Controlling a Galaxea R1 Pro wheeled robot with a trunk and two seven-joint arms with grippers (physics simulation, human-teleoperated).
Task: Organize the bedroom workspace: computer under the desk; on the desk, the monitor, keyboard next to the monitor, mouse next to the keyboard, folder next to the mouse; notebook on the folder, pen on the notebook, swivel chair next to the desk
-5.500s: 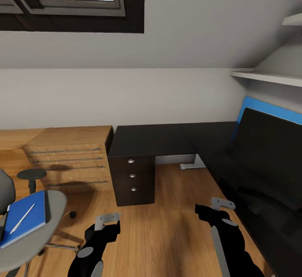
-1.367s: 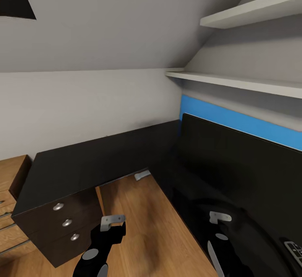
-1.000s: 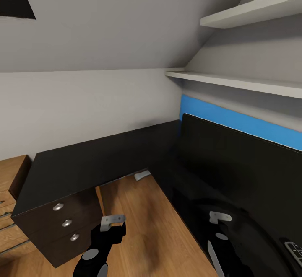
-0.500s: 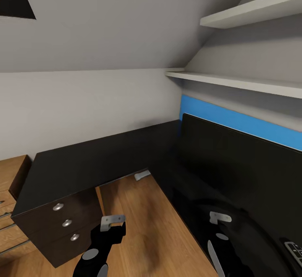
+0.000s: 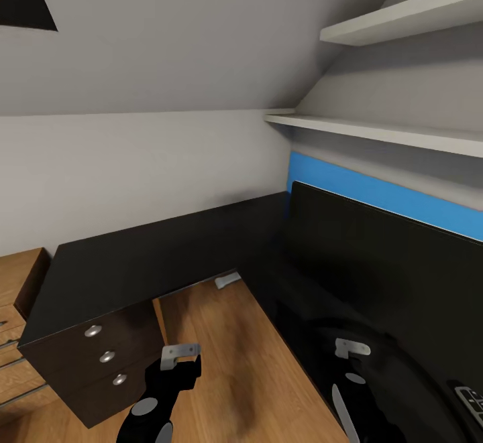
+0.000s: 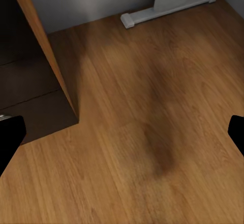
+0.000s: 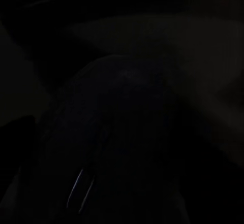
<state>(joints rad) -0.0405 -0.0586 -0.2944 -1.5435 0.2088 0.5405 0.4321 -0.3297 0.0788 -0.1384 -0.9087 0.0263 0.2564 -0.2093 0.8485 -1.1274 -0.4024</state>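
Worktop [image 5: 154, 255], L-shaped, glossy black: my landmark for this entry. One wing runs along the white wall, the other comes toward me past the monitor.

Drawer unit [image 5: 100, 362], dark, three silver knobs: under the worktop's wall-side wing, at its outer end.

Monitor [image 5: 389, 275], large black panel, pale upper edge: standing on the worktop's near wing, in front of a blue wall strip [image 5: 376, 195].

Keyboard [image 5: 471, 399], corner only, dark keys: lying on the worktop beside the monitor, at the edge of my head view.

White leg foot [image 6: 168, 8]: on the wooden floor [image 5: 221, 356] beneath the worktop's inner corner.

Shelves [image 5: 376, 131], two, white: on the wall above the monitor.

Light wooden drawers [image 5: 17, 336]: just beyond the worktop's outer end.

Left pincer [image 5: 180, 354]: over the floor in front of the drawer unit. My left wrist view has its fingertips [image 6: 10, 140] at opposite margins, so spread wide, holding nothing.

Right pincer [image 5: 351, 348]: over the worktop's near wing, before the monitor. My right wrist view is nearly black; spread cannot be told.
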